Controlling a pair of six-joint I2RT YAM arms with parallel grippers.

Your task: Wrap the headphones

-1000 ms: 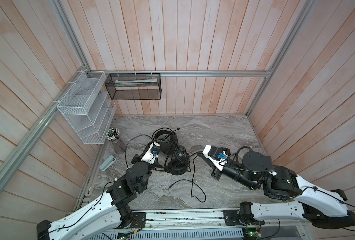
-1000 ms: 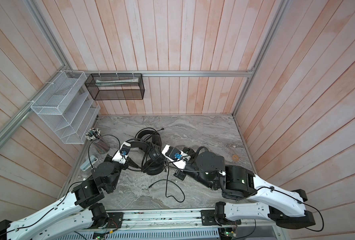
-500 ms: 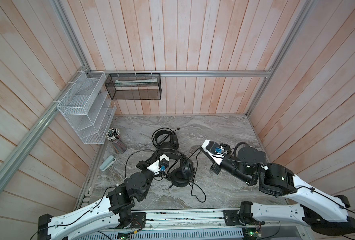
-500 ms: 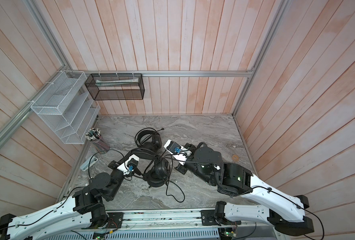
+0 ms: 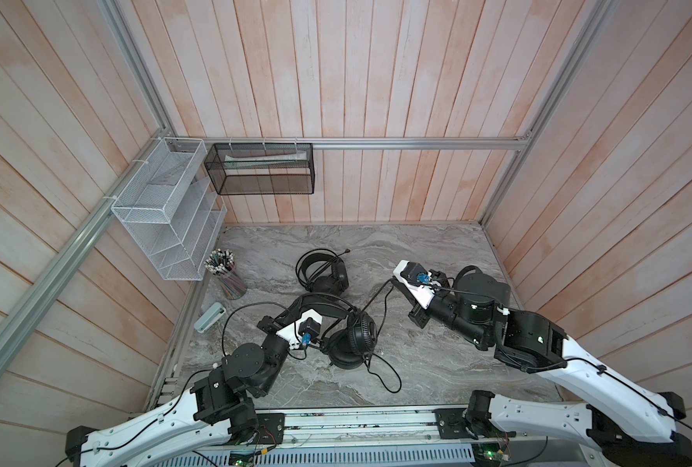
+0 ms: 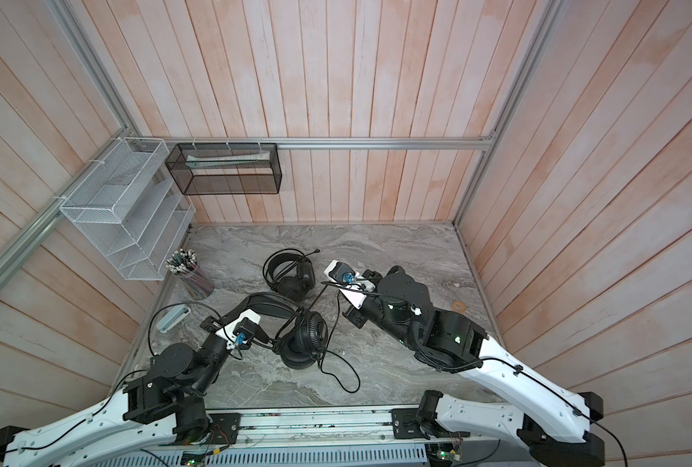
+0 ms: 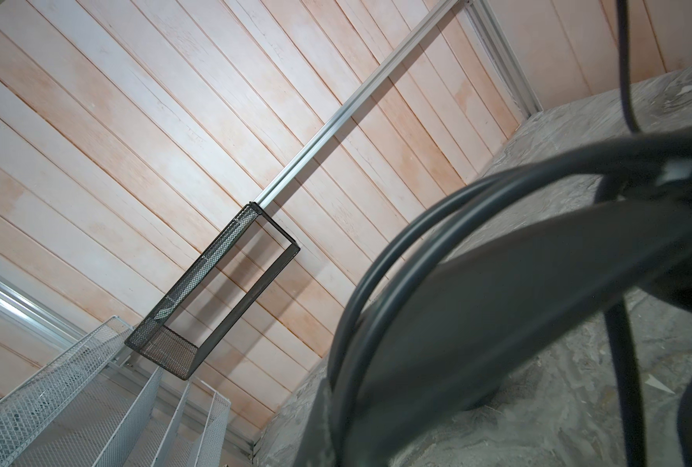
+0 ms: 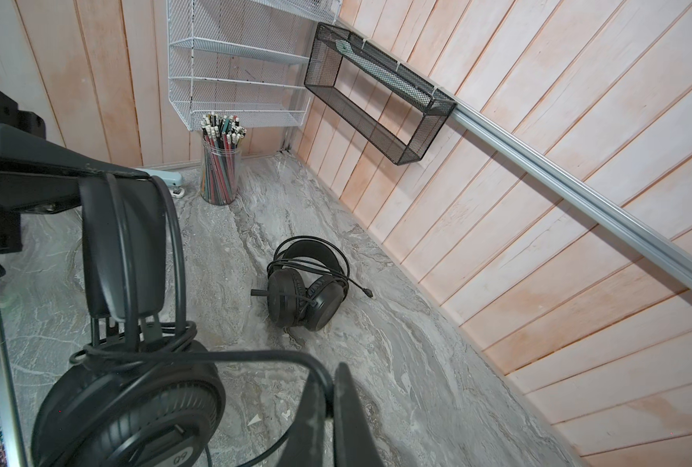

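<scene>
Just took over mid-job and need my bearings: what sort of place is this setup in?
Probably a mock office-desk corner in a test booth: a marble-look tabletop, wood-plank walls on aluminium framing, a white wire organizer, a black mesh basket and a cup of pencils.

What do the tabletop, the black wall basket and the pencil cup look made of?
The tabletop looks like grey veined stone or a stone-look laminate, with a matte finish. The black wall basket is fine metal mesh, dark coated, and you can see through the weave. The pencil cup is clear plastic or glass; the pencils show through its wall.
</scene>
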